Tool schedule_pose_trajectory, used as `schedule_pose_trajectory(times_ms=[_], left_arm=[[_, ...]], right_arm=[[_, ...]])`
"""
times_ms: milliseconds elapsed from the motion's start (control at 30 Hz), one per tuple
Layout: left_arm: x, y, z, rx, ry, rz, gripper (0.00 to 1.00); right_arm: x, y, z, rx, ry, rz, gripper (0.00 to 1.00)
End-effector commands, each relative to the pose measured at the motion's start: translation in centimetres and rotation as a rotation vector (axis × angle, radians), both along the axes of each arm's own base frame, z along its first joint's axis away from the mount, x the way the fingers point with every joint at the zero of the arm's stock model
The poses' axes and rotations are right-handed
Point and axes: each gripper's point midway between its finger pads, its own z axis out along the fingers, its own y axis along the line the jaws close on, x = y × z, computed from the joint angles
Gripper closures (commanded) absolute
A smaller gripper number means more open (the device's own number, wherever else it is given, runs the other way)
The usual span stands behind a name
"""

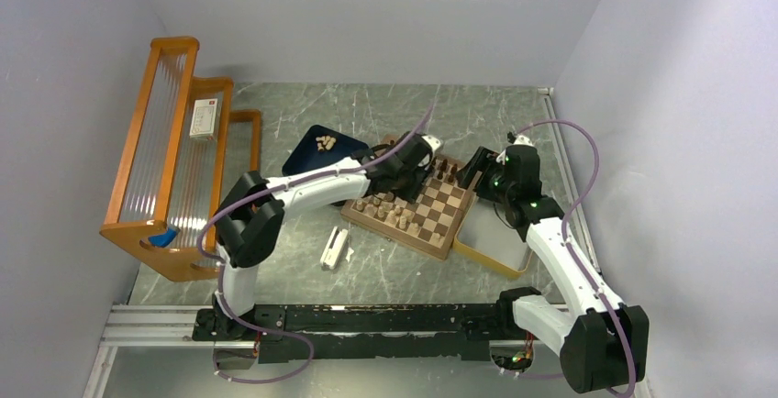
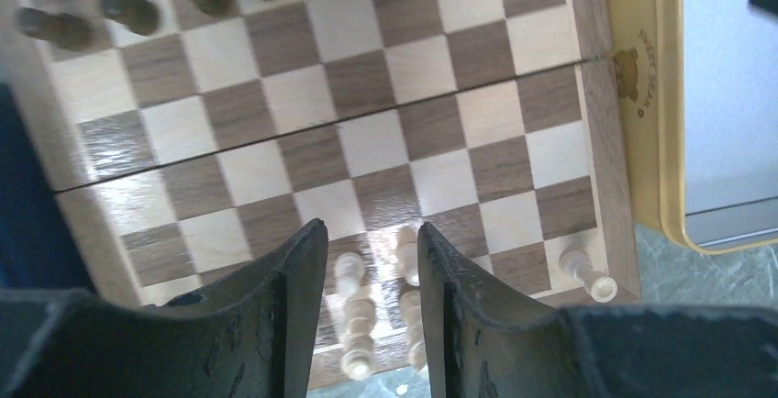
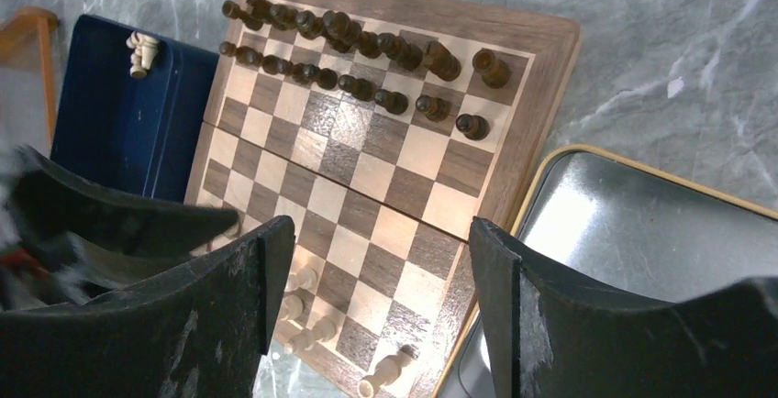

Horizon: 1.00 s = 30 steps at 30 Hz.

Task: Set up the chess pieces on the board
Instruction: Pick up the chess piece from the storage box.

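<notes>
Over the pale-side edge of the chessboard (image 2: 367, 141), the left end effector (image 2: 367, 233) hangs low with its jaws parted. Several pale pieces (image 2: 358, 320) stand below them. None looks pinched, so I judge it to be holding nothing.

- One more pale piece (image 2: 587, 270) sits on the corner square beside the yellow-rimmed tray (image 3: 642, 233). I cannot tell from this angle whether it stands upright or tilts.
- Dark pieces (image 3: 339, 27) fill two rows along the far edge of the chessboard. That side looks done.
- The blue tray (image 3: 110, 132), touching the board's left rim, holds a small cluster of loose pale pieces (image 3: 140, 49).
- The right end effector (image 3: 381, 224) hovers above the board's tray-side edge, jaws wide and empty.

Step in hand (judgement): populating the pale side, between placements, with the left end effector empty and on the move.

Next move calls for keeping the left end effector clear above the closely packed pieces, since any drift down into them could topple them. After that comes a reach to the blue tray for another pale piece.
</notes>
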Motion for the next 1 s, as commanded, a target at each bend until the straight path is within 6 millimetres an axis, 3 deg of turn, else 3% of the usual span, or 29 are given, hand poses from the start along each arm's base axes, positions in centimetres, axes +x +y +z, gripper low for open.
schedule_pose_trajectory(times_ms=[0, 100, 267, 633, 767, 967], left_arm=[[2.7, 0.7, 5.3, -0.109, -0.069, 0.047, 0.54], [4.1, 2.5, 6.3, -0.119, -0.077, 0.083, 0.55], [6.9, 7.2, 7.0, -0.118, -0.091, 0.174, 0.55], [13.4, 18.7, 6.0, 0.022, -0.147, 0.437, 0.57], [15.2, 21.1, 4.0, 0.04, -0.102, 0.512, 0.61], [16.6, 22.6, 1.5, 0.061, -0.075, 0.58, 0.59]], right_arm=[[0.2, 0.8, 0.6, 0.039, -0.036, 0.034, 0.26], [0.1, 1.2, 0.6, 0.054, -0.037, 0.053, 0.26], [0.1, 1.9, 0.4, 0.077, -0.033, 0.087, 0.26], [0.3, 5.5, -0.3, 0.084, -0.002, 0.191, 0.26], [0.3, 7.1, -0.4, 0.074, 0.007, 0.233, 0.26], [0.2, 8.4, -0.9, 0.057, 0.023, 0.245, 0.27]])
